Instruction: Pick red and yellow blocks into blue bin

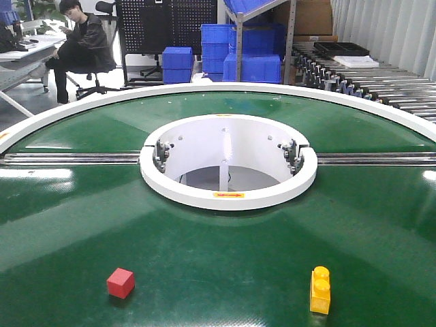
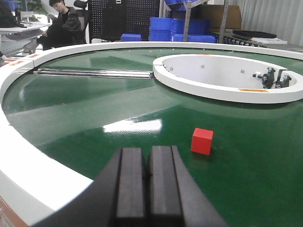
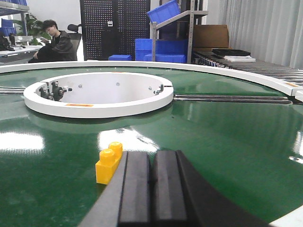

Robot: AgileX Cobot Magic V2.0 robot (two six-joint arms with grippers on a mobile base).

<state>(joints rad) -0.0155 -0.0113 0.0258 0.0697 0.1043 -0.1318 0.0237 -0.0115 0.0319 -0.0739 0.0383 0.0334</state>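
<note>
The left gripper (image 2: 147, 158) is sitting closed, empty, cube (image 2: 202, 141) ahead-right; right gripper (image 3: 151, 163) likewise, brick (image 3: 108, 163) just ahead-left. Picking is seemingly starting: both need opening, then reaching.

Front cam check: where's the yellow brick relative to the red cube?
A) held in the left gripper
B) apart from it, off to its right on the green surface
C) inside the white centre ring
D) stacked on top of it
B: the yellow brick lies on the green surface with a wide bare gap between it and the red cube to its left, and nothing touches either one.
</note>
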